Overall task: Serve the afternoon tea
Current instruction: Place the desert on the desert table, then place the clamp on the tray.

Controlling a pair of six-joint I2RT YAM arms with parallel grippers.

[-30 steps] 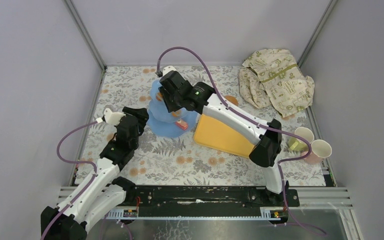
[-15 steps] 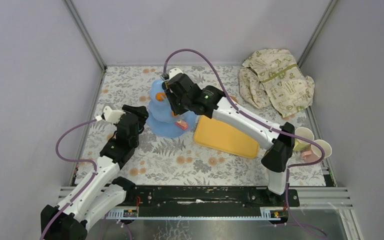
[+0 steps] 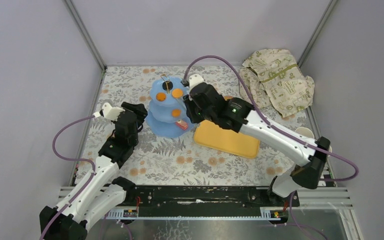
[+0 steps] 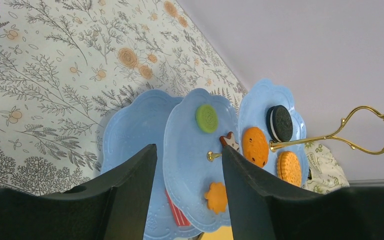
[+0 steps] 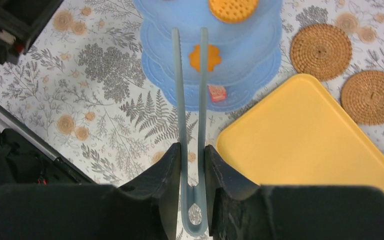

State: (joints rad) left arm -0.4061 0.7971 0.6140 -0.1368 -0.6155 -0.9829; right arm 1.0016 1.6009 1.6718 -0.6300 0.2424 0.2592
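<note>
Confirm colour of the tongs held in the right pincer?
Pale translucent blue-grey; the tongs show best in the right wrist view.

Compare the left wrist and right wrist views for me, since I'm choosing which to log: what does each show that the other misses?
Only the left wrist: the stand's gold handle, a black sandwich biscuit and a green biscuit. Only the right wrist: tongs in the right gripper, the yellow tray and two woven coasters. Both: the light-blue stand and its orange flower biscuit.
</note>
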